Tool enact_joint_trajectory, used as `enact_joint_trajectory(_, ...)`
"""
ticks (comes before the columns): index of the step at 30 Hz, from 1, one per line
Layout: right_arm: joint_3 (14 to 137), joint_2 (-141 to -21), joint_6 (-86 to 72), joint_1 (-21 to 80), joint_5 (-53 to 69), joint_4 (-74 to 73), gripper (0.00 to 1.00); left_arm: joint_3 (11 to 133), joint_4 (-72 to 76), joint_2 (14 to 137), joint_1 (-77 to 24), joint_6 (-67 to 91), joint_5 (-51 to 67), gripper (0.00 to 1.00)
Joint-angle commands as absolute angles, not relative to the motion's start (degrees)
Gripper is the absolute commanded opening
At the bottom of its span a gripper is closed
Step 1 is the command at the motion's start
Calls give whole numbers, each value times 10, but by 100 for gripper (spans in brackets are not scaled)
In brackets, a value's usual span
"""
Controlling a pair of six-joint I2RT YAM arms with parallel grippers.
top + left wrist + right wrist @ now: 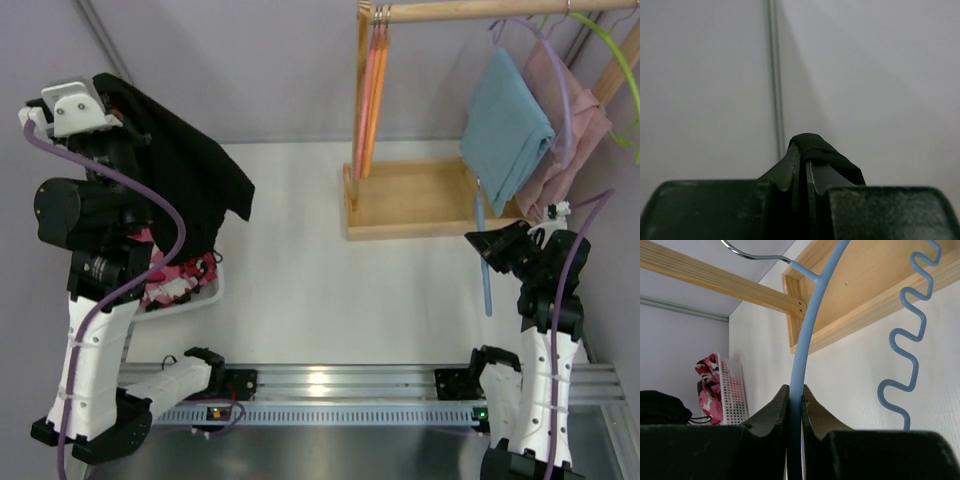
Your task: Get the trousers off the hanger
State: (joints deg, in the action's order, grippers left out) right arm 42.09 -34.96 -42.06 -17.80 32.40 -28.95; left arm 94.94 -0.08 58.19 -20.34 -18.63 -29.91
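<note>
Black cloth hangs from the raised left arm: the black trousers (185, 165) drape above the white basket (205, 295) at the left edge of the tabletop (320, 260). The left fingers (785, 172) are pressed together on a small fold of that fabric, pinched right at the tips. The camouflage trousers (175, 280) lie bunched in the basket. The right fingers (772, 412) are clamped narrow on the wire of a bare blue hanger (799, 350). It is held low in front of the wooden rack (420, 200), just below the teal cloth (505, 130) that hangs there beside a pink cloth (575, 125).

Both garments look to be off the hanger, so the job seems close to done. Lowering the black pair into the basket is probably what remains. The fabric is light, soft and limp, so it will swing, fold wherever it lands and take no harm. The tip pinch holds little cloth and might slip. A hold on the thicker waistband would likely be surer.
</note>
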Motion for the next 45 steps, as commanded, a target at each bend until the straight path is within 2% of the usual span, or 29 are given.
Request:
enact_joint_trajectory(1, 462, -341, -403, -185, 329, -261, 0, 923, 74, 563, -152, -234, -374, 0)
enact_joint_trajectory(12, 467, -346, -406, -185, 339, -260, 0, 826, 147, 504, -55, -367, -423, 0)
enact_joint_trajectory(26, 483, -352, -396, -185, 346, -273, 0, 563, 139, 403, -4, -382, -422, 0)
enact_joint_trajectory(34, 517, -356, -388, -185, 359, -283, 0, 495, 221, 486, -4, -353, -386, 0)
enact_joint_trajectory(45, 668, -359, -351, -185, 437, -368, 0, 455, 158, 623, 27, -237, -417, 0)
